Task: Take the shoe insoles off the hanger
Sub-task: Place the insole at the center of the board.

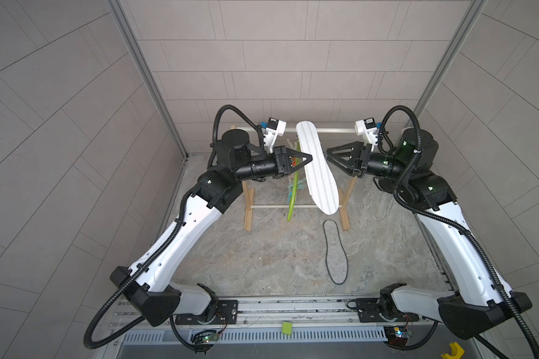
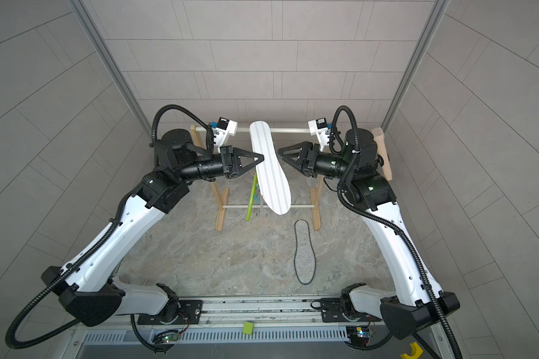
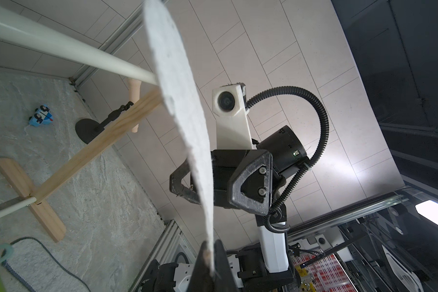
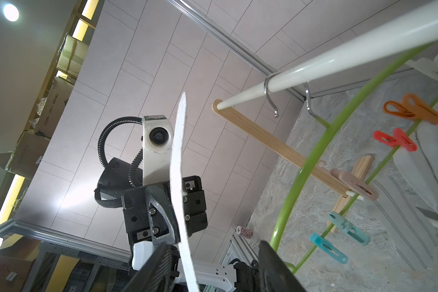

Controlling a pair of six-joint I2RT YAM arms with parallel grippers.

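Grey-tiled walls on three sides, and below them a marbled surface point(image 1: 262, 248) carrying a wooden rack point(image 1: 248, 217). Up at rack height — left pincer point(image 1: 308, 158) clamped together on one long edge of a white grey-striped insole point(image 1: 319, 174), holding it face-up and tilted, narrow end by the white top rod point(image 1: 333, 129), broad end down over the lower rod point(image 1: 268, 206). Opposite, right pincer point(image 1: 329, 154) facing in from the other side, jaws apart, with the insole's far edge running between the fingers point(image 4: 157, 265) in the right wrist view; contact there impossible to call. Just beside the held insole but apart from it, lime-green hanger point(image 2: 250, 203) hooked on the top rod, seen edge-on in both top views, with a row of coloured clothespins point(image 4: 395, 140) along it — orange, red, pink, two blue-green. Pale insole shapes point(image 4: 427, 177) beside those pins at the margin of the right wrist view, too cropped to sort out. Down on the surface in front of the rack: grey felt insole point(image 1: 336, 251) with a black edge, lying flat.
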